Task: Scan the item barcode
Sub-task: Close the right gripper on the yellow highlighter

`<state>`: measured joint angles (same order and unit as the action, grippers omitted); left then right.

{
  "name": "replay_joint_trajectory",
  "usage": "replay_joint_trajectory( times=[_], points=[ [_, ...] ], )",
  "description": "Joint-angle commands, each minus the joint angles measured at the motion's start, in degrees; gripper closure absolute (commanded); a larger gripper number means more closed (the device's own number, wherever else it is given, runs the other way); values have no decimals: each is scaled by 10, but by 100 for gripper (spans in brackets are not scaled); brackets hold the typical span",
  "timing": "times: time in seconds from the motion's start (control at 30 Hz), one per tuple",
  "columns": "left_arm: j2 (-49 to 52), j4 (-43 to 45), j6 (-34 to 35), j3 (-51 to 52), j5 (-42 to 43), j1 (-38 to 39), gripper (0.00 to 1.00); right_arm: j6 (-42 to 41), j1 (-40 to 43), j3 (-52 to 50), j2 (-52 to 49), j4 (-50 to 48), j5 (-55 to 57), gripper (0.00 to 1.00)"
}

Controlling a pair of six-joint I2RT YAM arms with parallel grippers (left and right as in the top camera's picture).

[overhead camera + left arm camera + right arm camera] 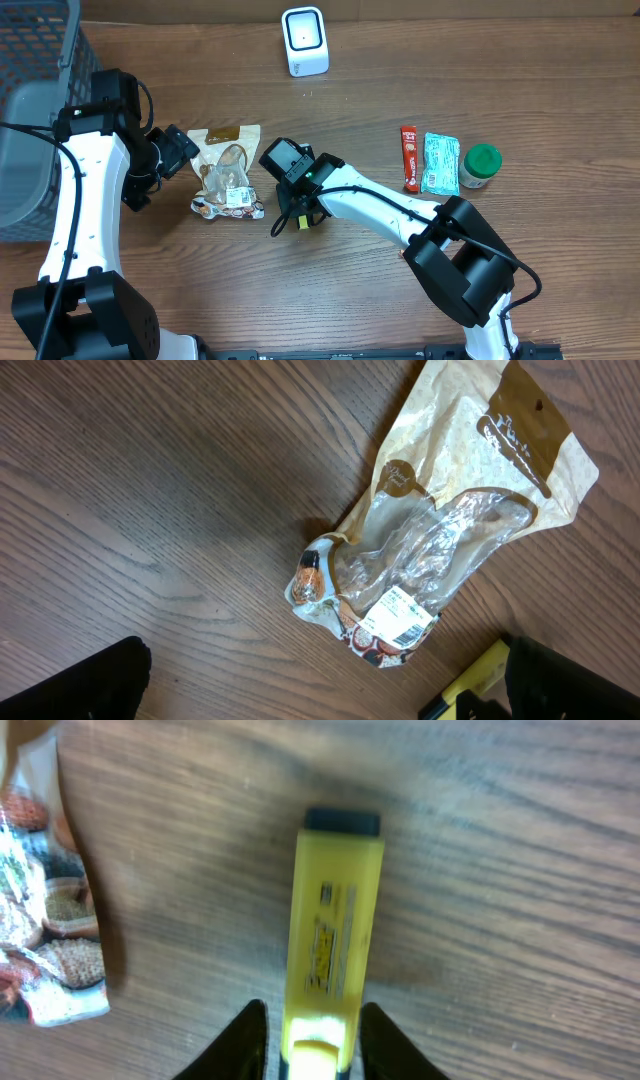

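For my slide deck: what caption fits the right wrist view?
Right gripper straddling yellow marker on table, snack bag at left.

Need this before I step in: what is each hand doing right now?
Left hand: open, empty.
Right hand: astride the yellow marker; grip cannot be told.

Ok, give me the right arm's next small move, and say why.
Probably close the right gripper on the yellow item: it lies flat on the table, its near end between the gripper's fingers, which apparently have not clamped it yet.
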<state>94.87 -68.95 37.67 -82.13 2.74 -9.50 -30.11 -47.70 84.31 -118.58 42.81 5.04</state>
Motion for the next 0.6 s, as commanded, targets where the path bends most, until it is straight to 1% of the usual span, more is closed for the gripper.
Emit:
replay_joint_trajectory(
  times=[0.0,0.13,0.2,0.3,0.37,0.47,0.57],
  points=[
    [5,0,-4,-5,-4,-2,0,-2,2,-3,-5,-8,26,62],
    [5,1,-4,-5,-4,-2,0,-4,2,-4,-5,-3,26,60],
    [5,1,-4,-5,-4,-2,0,-7,2,-13,-5,-10,26,60],
    [5,0,-4,-5,-4,-2,0,-32,2,-35,-5,-31,24,59],
    [5,0,-4,-5,-4,-2,0,-31,2,-43,-5,-35,24,59],
    [5,1,-4,-5,-4,-2,0,-31,2,-44,-5,-32,24,64],
    [5,0,-4,-5,-4,-2,1,-31,2,-44,-5,-33,24,64]
  ],
)
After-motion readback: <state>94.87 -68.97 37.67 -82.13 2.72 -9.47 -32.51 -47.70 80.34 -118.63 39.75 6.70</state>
